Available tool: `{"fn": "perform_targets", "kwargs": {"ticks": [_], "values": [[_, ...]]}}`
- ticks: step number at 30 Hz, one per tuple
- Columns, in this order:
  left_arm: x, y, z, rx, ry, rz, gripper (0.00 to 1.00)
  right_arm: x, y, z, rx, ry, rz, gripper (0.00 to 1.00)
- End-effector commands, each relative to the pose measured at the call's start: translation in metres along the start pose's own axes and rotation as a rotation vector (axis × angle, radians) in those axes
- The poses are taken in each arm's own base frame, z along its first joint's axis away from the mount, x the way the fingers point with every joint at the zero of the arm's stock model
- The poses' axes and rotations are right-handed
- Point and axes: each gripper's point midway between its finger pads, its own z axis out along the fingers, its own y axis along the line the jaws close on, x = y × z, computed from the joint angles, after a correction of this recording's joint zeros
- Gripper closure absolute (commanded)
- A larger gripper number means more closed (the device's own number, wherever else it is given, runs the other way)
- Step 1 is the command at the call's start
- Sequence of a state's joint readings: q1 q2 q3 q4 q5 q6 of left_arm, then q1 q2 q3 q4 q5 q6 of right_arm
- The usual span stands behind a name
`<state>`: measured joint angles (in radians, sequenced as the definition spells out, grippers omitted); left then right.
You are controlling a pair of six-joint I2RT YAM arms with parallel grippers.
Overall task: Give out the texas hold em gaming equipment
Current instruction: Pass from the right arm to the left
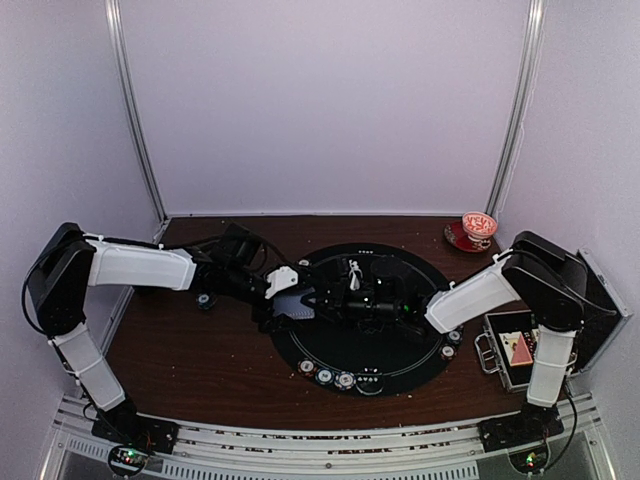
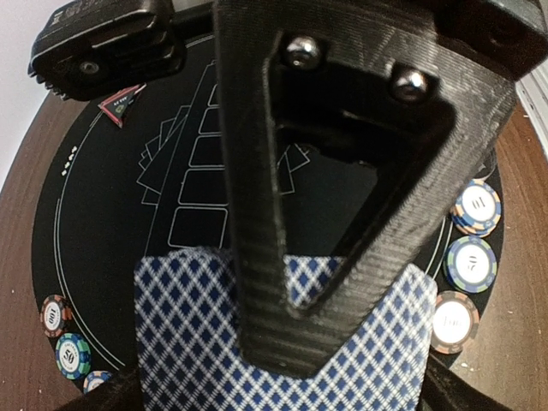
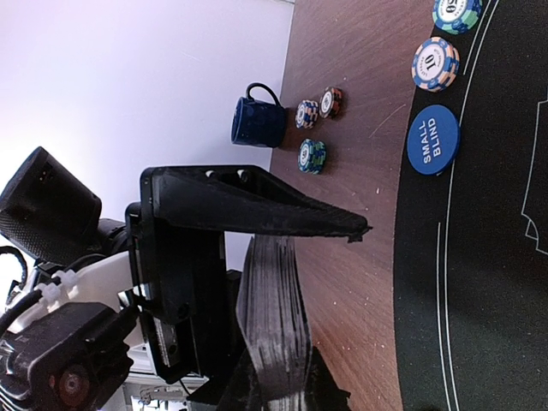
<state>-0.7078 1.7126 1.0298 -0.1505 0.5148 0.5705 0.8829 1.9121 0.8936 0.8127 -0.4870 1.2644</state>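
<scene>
My right gripper (image 3: 338,312) is shut on a deck of playing cards (image 3: 276,317), seen edge-on between its fingers. Over the black round mat (image 1: 400,360) both grippers meet, the left gripper (image 1: 318,300) facing the right gripper (image 1: 375,305). In the left wrist view the deck's blue-diamond back (image 2: 180,334) fills the bottom, and my left gripper (image 2: 291,370) holds the deck by its edges, with the right gripper's finger (image 2: 257,214) over the top card. A red triangle marker (image 2: 120,104) lies on the mat. A blue SMALL BLIND disc (image 3: 432,139) and striped chips (image 3: 435,63) sit at the mat's rim.
Three chips (image 1: 325,376) line the mat's near edge, and more chips (image 2: 470,263) lie along its side. A blue mug (image 3: 257,122) with loose chips (image 3: 312,155) stands on the wooden table. A red-patterned cup and saucer (image 1: 478,228) sit back right, and an open metal case (image 1: 515,345) lies at the right.
</scene>
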Motion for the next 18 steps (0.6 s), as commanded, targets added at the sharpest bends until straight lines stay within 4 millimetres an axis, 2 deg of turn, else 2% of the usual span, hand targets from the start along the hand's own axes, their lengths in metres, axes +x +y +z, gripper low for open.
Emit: {"fn": "perform_targets", "kwargs": {"ticks": [1,11,18], "values": [[-0.012,0.008,-0.001,-0.022,-0.026,0.029,0.1,-0.009,0.018,0.003,-0.057,-0.015,-0.017,1.0],[-0.014,0.011,-0.004,-0.059,-0.032,0.043,0.22,-0.008,0.009,0.007,-0.035,-0.011,-0.005,1.0],[-0.014,0.01,-0.004,-0.073,-0.027,0.054,0.2,-0.007,0.008,0.008,-0.033,-0.008,-0.002,1.0]]}}
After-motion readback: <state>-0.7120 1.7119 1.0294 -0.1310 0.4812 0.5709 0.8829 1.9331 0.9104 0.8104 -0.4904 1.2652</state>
